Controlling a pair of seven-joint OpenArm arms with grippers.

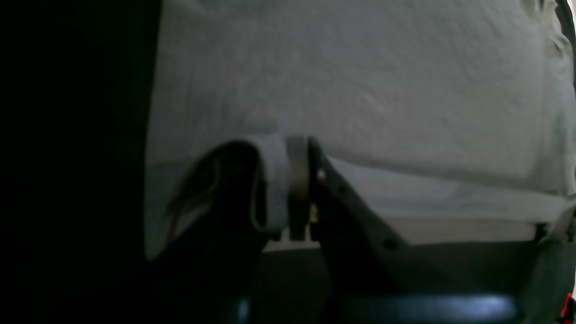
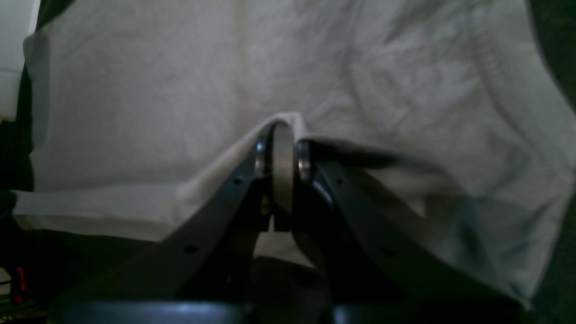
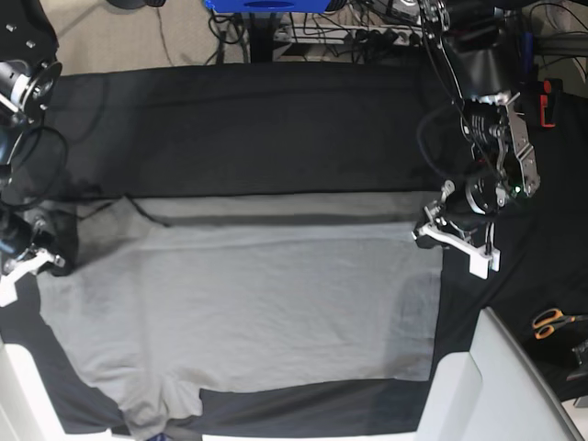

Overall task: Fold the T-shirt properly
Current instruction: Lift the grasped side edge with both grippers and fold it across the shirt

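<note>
- Near edge of base view: white bins (image 3: 478,386) at the lower corners; shirt (image 3: 248,303) bottom area with a sleeve (image 3: 161,409) poking out lower left, lying on black cloth (image 3: 276,119).
- Mid: grey shirt is spread mostly flat across the table centre, stretched wide btwn the two arms. A few soft wrinkles, no crisp folded stack yet.
- Left gripper (image 1: 288,180), on the base view's right: jaws clamped narrow w/ a rolled shirt edge pinched btwn them, per left wrist view.
- Right gripper (image 2: 281,148), on the base view's left: jaws pressed together, a ridge of shirt fabric pinched up and draped over the tips.
- Far edge of shirt: a straight band of fabric (image 3: 285,207) runs btwn the two grippers, w/ a darker strip just in front of it. Looks like that edge is lifted or being turned over, can't tell which.
- Beyond: bare black cloth, then cables and a blue stand (image 3: 266,5) at the top. Orange-handled scissors (image 3: 551,322) sit off to the right, well apart from shirt.
- Progress, my read: early. Both far corners are gripped and a first fold seems set up or just begun. Still to do: carry that edge over, fold sleeves in, fold again to a compact rectangle, smooth.
</note>
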